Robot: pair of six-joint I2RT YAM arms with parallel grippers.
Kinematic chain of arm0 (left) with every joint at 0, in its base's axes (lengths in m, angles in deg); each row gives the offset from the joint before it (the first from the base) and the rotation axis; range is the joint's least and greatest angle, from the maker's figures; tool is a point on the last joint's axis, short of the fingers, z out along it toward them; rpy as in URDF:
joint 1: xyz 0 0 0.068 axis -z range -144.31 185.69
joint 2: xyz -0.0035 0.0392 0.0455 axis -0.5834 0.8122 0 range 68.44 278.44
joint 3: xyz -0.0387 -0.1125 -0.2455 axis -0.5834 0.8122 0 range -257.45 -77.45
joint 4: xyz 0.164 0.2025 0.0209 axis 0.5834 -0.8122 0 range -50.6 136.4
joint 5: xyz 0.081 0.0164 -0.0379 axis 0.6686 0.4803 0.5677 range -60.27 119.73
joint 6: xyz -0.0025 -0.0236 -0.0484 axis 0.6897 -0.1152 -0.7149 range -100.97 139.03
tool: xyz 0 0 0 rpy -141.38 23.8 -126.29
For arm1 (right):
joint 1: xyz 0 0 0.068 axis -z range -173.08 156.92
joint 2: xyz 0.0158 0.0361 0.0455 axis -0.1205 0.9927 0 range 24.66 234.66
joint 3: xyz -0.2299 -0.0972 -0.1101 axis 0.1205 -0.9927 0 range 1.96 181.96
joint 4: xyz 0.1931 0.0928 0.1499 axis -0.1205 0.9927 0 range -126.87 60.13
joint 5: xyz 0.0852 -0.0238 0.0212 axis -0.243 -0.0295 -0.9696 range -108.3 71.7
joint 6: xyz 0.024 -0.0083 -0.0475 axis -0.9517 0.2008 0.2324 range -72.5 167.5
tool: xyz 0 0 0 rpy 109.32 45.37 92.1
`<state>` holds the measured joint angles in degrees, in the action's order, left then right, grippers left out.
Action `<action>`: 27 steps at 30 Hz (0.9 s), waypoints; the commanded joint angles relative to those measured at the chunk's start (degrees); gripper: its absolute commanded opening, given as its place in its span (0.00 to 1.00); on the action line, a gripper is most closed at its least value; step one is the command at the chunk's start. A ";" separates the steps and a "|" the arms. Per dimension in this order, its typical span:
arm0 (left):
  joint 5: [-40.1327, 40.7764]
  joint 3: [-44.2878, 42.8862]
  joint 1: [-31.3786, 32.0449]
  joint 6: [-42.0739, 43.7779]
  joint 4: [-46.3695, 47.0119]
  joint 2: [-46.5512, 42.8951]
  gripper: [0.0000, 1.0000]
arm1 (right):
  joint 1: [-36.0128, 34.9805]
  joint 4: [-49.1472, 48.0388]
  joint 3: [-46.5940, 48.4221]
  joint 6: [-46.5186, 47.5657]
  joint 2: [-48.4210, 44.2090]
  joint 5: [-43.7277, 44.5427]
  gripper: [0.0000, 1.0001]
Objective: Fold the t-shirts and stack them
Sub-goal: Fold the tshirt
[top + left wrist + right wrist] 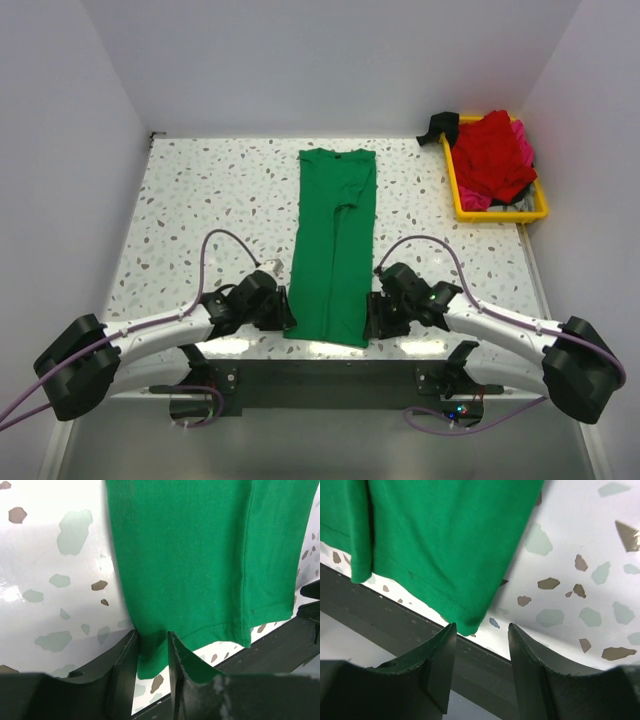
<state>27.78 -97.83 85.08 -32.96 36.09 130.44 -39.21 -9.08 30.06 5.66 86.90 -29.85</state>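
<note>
T-shirt (335, 240), bright green cloth folded into a long strip, lies on the speckled white table (200, 200), near-left hem corner between the parted jaws of the left gripper (151, 637), near-right corner just ahead of the released right gripper (482, 627).

Shows a bright green t-shirt (335, 245) folded lengthwise into a long narrow strip, lying flat down the middle of the bench (200, 200), collar at the far end, stitched hem reaching the near edge. Shows a red t-shirt (492, 155) crumpled in a heap atop a yellow tray (500, 215) at the far right corner, with a pink t-shirt (523, 140) bunched beside and beneath it.
</note>
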 commanded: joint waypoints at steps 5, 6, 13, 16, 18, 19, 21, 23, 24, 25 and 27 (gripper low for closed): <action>-3.05 1.92 0.10 -0.48 -7.62 1.02 0.29 | -1.42 -5.20 -2.43 -4.21 0.96 -3.48 0.50; -3.23 1.92 0.01 -0.57 -7.80 0.67 0.28 | -1.42 -5.46 -2.61 -4.56 0.96 -3.48 0.50; -4.89 2.63 0.01 -0.57 -8.33 0.67 0.16 | -1.42 -8.01 -4.63 -6.05 1.83 -4.18 0.41; -5.77 2.98 0.10 -0.57 -8.85 0.32 0.12 | -1.42 -8.28 -5.42 -6.23 2.01 -4.27 0.28; -5.95 3.07 0.10 -0.40 -9.38 -0.30 0.10 | -1.51 -7.32 -5.77 -6.06 1.75 -3.74 0.21; -5.95 3.07 0.01 -0.40 -9.99 -0.47 0.10 | -1.42 -6.88 -5.86 -5.97 1.14 -3.65 0.18; -6.22 3.33 0.01 -0.31 -10.52 -1.35 0.09 | -1.42 -5.12 -6.12 -5.62 0.34 -3.39 0.15; -6.92 3.68 0.01 -0.66 -10.79 -2.49 0.07 | -1.42 -3.28 -6.13 -5.53 -0.97 -3.13 0.13; -7.01 4.03 0.10 -0.83 -10.96 -3.02 0.07 | -1.42 -2.49 -6.04 -5.35 -1.59 -2.60 0.12; -7.18 4.21 0.01 -1.27 -11.40 -3.46 0.07 | -1.42 -1.52 -5.86 -5.18 -2.64 -2.34 0.11; -7.62 4.82 0.10 -1.62 -11.40 -5.13 0.07 | -1.42 0.68 -5.51 -4.83 -3.79 -1.99 0.10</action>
<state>21.11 -95.36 85.08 -34.21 31.40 126.46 -40.32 -12.64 24.72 0.21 85.37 -32.78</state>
